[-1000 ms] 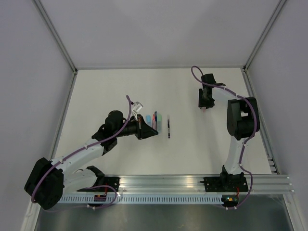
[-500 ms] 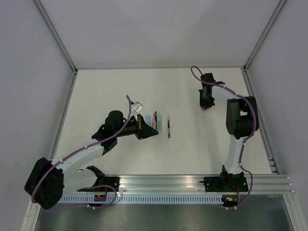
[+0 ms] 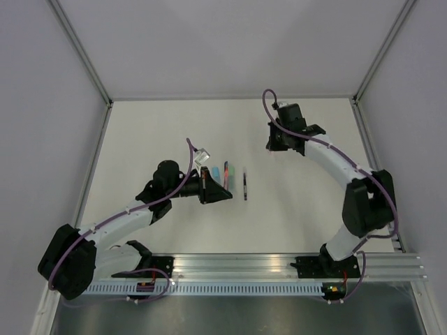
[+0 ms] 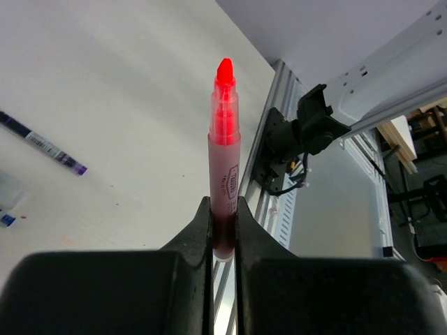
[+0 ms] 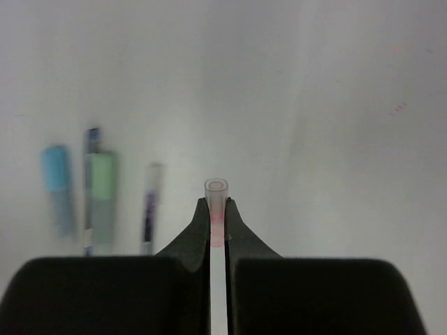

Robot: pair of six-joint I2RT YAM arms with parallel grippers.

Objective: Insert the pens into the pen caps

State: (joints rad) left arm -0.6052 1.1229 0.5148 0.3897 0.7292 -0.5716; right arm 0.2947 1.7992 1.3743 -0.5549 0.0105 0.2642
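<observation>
White tabletop point(image 3: 160, 139), boxed in by pale panels, is carrying everything when seen from above. The left gripper point(image 3: 222, 192) is reaching toward the middle, where a light blue cap point(image 3: 217, 172) and a dark pen point(image 3: 245, 187) are lying near each other but apart. The right gripper point(image 3: 274, 144) is hovering further back, well away from them. What either one is holding is too small to tell from up here.

Looking through the left wrist, the left gripper point(image 4: 223, 208) is clamping a red pen point(image 4: 225, 150) by its tail end, with the bare felt tip pointing away from the fingers. The dark pen point(image 4: 43, 143) is lying on the table off to one side. I'm guessing the red pen is light, stiff and slick. With so much length sticking out, it may pivot if the tip catches a cap rim, so a hold nearer the middle would be steadier.

Looking through the right wrist, the right gripper point(image 5: 216, 209) is pinching a pinkish cap point(image 5: 216, 188) low on its body, leaving the open mouth clear above the fingertips. Beneath, blurred, the light blue cap point(image 5: 57, 185), a mint green cap point(image 5: 103, 195) and the dark pen point(image 5: 150, 206) are lying in a row. The pinkish cap is looking thin-walled and featherlight. A hard squeeze could be flattening its mouth, so gripping toward the closed end seems right.
</observation>
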